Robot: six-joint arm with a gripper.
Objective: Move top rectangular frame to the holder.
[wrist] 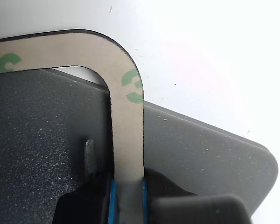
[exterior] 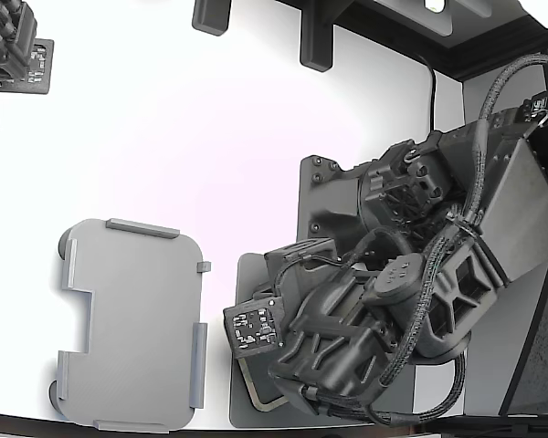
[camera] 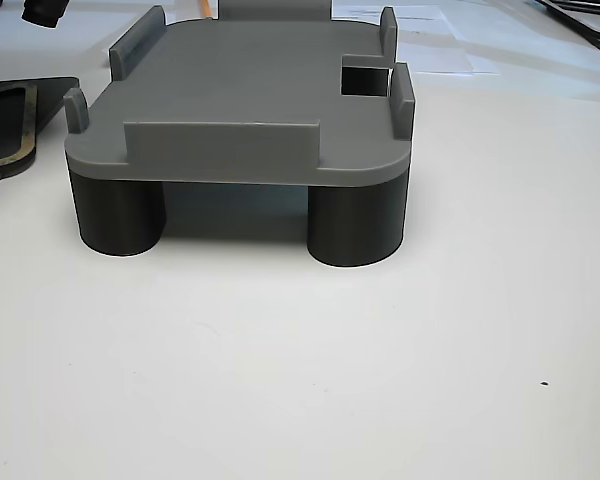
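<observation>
In the exterior view, the holder (exterior: 132,324) sits empty near the lower left part of the white table (exterior: 210,155), a light grey tray with raised tabs along its edges and a stepped notch on its left side. In the other view it stands on dark round legs (camera: 355,225). To its right, at the table's lower edge, lies a dark grey mat (exterior: 242,383), and the arm (exterior: 420,274) leans down over it, hiding most of it.

The frame (wrist: 126,121) is held up above that mat, well apart from the holder. In the wrist view its beige strip curves round a rounded corner, with green marks printed on it, and part of that corner hangs past the mat's edge over the white table. The gripper (wrist: 129,196) is closed on one straight side of the frame, a dark finger (wrist: 79,205) pressed against each edge of the strip.
</observation>
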